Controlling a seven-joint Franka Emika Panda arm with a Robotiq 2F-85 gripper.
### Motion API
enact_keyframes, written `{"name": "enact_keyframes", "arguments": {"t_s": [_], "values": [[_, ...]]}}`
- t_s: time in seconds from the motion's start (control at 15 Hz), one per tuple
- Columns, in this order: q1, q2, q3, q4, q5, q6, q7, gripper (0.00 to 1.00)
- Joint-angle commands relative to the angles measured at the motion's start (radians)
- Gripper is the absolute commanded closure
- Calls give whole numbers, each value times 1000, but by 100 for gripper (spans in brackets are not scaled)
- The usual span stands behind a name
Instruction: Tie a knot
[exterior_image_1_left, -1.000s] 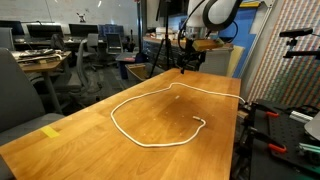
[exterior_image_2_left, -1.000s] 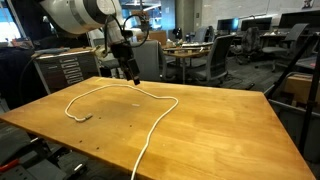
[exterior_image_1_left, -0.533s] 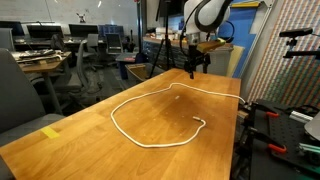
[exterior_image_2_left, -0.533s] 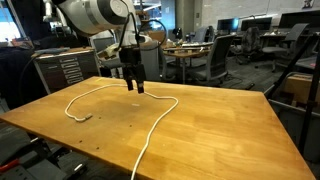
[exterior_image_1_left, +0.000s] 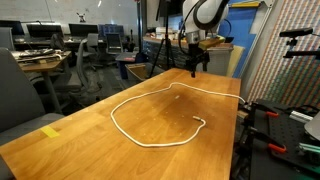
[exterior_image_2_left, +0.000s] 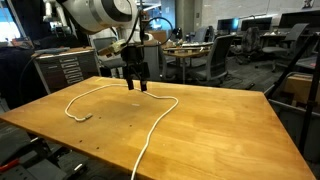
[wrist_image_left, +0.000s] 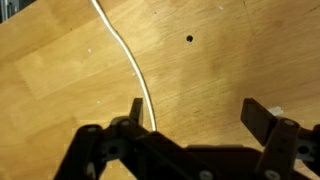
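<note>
White rope (wrist_image_left: 128, 52) in an open loop on the wooden bench (exterior_image_1_left: 80, 150), no knot yet
End effector (exterior_image_2_left: 138, 84) hovers spread and empty well above the rope, which runs beneath one fingertip; approach step, I judge: next, lower and pinch that strand

Rope (wrist_image_left: 129, 60) cut at wrist view's top edge, lower run hidden behind jaws.

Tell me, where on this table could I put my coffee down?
Bare wood lies inside the white rope loop, and on the wide stretch of table beyond the rope's long tail. Also free between loop and yellow tape. Crowded where the open fingers hover over the rope.
</note>
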Motion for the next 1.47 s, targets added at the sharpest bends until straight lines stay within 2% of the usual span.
{"name": "enact_keyframes", "arguments": {"t_s": [0.0,0.13,0.27,0.33,0.6,0.8,1.07,1.2,1.27,1.4], "values": [[25,-40,20,11,-125,-76,-56,0],[31,-47,40,33,-172,-93,-109,0],[18,-34,85,92,-78,-176,-238,0],[19,-23,64,41,-127,-91,-130,0],[11,7,65,64,-124,-92,-139,0],[-69,74,66,104,8,-72,-343,0],[-163,188,55,199,144,-95,-484,0],[-169,223,48,238,160,-100,-438,0],[-156,230,45,249,193,-105,-341,0],[-143,245,55,237,250,-29,-262,0]]}}
